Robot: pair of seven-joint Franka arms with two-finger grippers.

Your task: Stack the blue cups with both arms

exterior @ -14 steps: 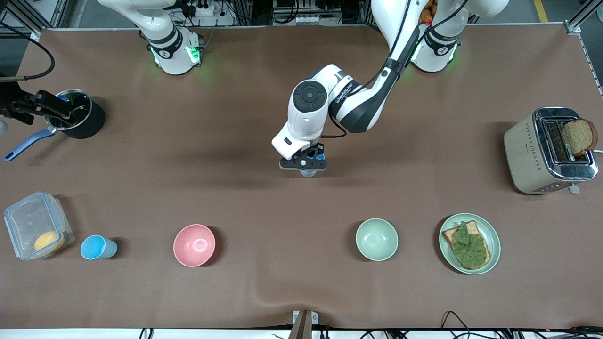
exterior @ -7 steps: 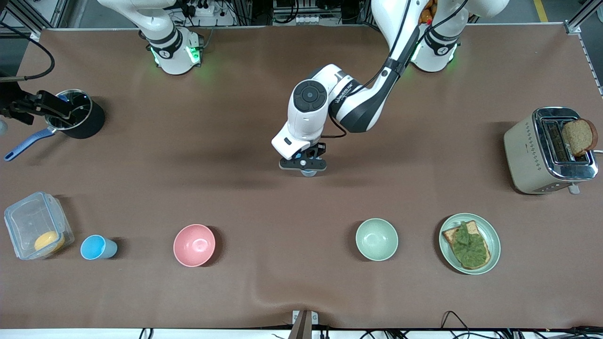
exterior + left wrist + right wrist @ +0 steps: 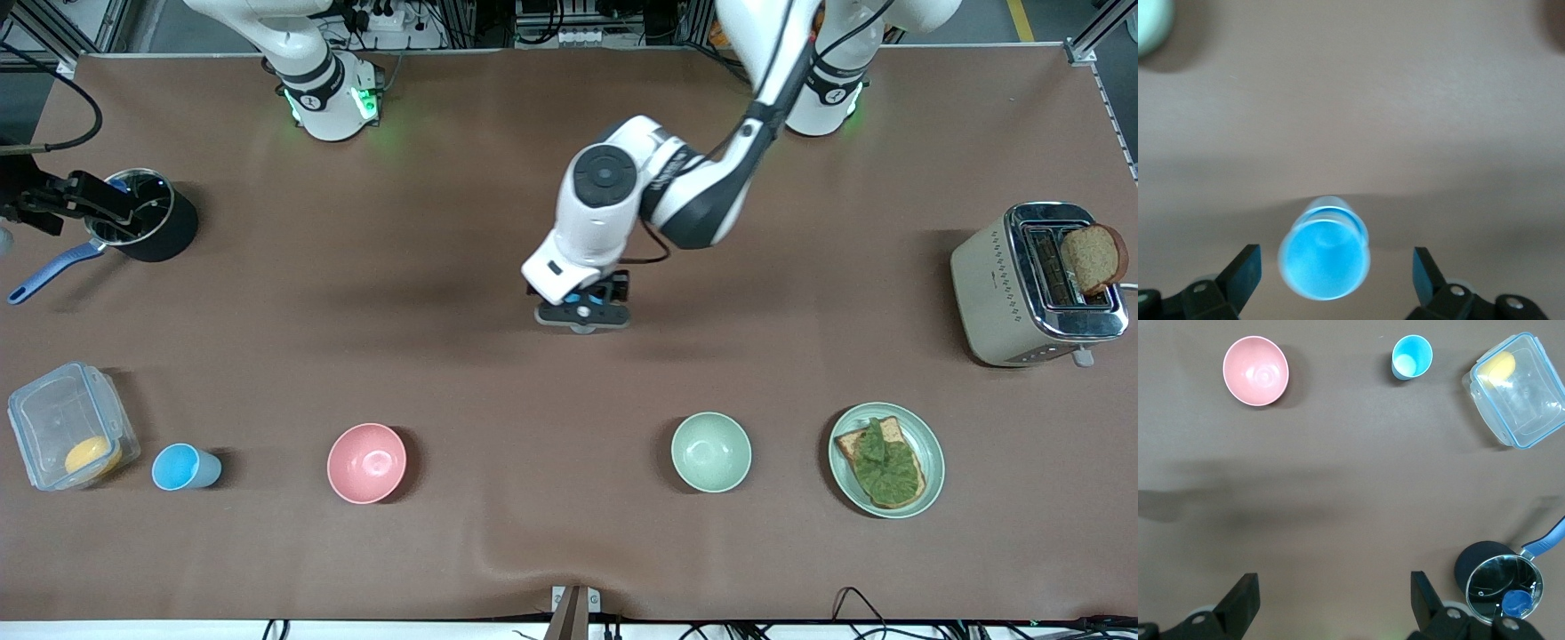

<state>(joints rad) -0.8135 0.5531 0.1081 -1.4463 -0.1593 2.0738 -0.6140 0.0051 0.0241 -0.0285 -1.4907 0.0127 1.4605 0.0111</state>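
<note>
Two blue cups stood stacked, one in the other, below the left gripper's (image 3: 582,316) spread fingers mid-tabletop, a third cup (image 3: 182,467) beside the plastic box (image 3: 67,422), while the right gripper (image 3: 1331,607) waited, fingers spread.

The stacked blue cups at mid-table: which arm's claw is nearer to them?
Left. The left claw hangs right above those blue cups, fingers open either side of them. The right claw is open over bare table beside the black pot.
</note>
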